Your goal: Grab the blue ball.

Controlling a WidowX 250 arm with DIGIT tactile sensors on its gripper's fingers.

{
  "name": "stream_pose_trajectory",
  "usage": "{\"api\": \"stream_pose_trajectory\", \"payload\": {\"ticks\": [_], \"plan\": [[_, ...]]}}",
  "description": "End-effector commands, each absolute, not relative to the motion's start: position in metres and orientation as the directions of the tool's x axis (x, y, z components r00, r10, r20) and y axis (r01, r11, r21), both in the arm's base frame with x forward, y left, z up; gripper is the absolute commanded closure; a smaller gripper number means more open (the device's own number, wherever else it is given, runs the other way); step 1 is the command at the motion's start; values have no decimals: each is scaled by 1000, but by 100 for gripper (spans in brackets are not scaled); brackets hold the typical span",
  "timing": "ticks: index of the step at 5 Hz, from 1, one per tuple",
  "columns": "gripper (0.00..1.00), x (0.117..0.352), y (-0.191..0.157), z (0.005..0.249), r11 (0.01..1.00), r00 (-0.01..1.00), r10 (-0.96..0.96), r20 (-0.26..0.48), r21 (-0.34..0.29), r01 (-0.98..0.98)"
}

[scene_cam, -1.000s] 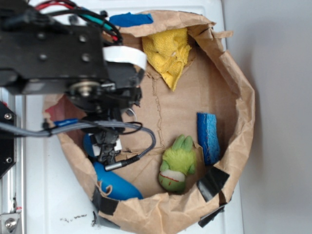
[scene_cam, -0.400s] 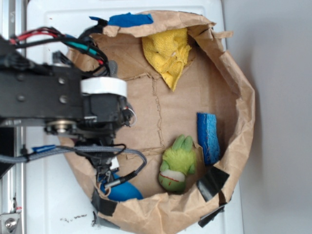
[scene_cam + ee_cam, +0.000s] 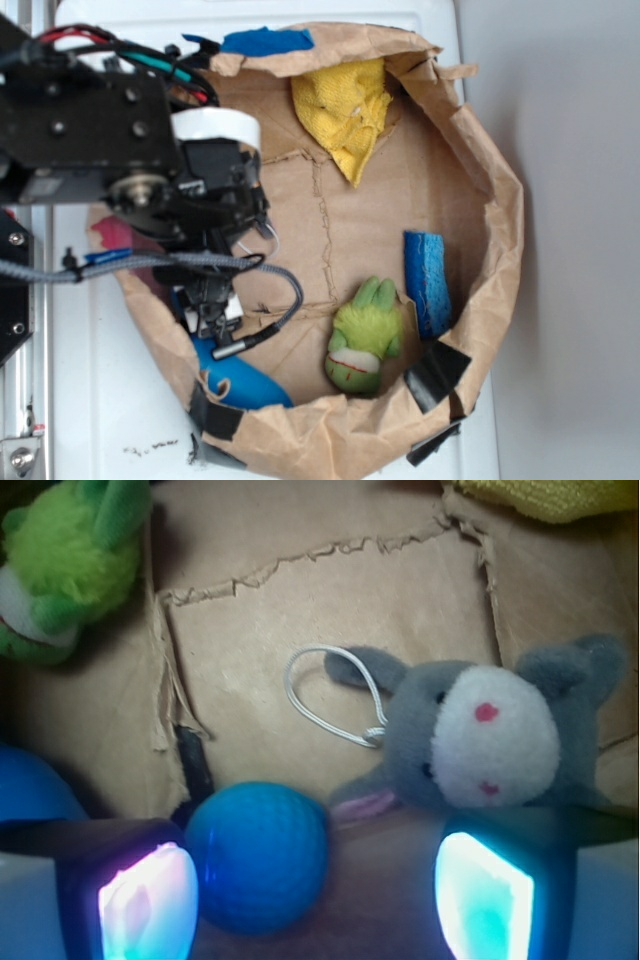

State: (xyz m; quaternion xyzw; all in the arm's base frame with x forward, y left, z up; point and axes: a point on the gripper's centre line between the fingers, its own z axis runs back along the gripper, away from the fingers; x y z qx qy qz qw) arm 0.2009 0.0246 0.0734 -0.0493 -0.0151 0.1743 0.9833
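The ball (image 3: 257, 857) lies on the brown paper floor of the bag (image 3: 490, 250), low in the wrist view, between the two glowing pads (image 3: 145, 900) of the hand (image 3: 315, 900) and just beside the left one. The hand is spread wide, with neither pad clearly touching the ball. Just right of the ball, a grey plush (image 3: 480, 735) with a white face lies on the paper, a white cord loop (image 3: 330, 695) at its ear. A green plush (image 3: 65, 565) sits at the upper left of that view, and a smooth darker blue thing (image 3: 30, 785) shows at the left edge.

In the exterior view the arm (image 3: 120, 150) covers the ball; the hand (image 3: 208, 310) hangs over the bag's left side. The darker blue thing (image 3: 240, 382) lies below it, the green plush (image 3: 365, 335) near the lower middle, a blue block (image 3: 428, 283) to its right, and a yellow cloth (image 3: 345, 105) at the top. The bag rests on a white surface (image 3: 110, 420).
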Motion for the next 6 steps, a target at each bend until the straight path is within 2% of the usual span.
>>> {"api": "stream_pose_trajectory", "payload": {"ticks": [1,2,3,5,6], "plan": [[0,202,29,82,882,885,465,38,-115,-458],[0,191,15,88,879,884,467,40,-135,-458],[0,194,12,92,867,874,486,22,-139,-479],[0,205,-4,77,836,835,542,93,-156,-526],[0,211,-3,73,825,821,561,103,-154,-544]]}}
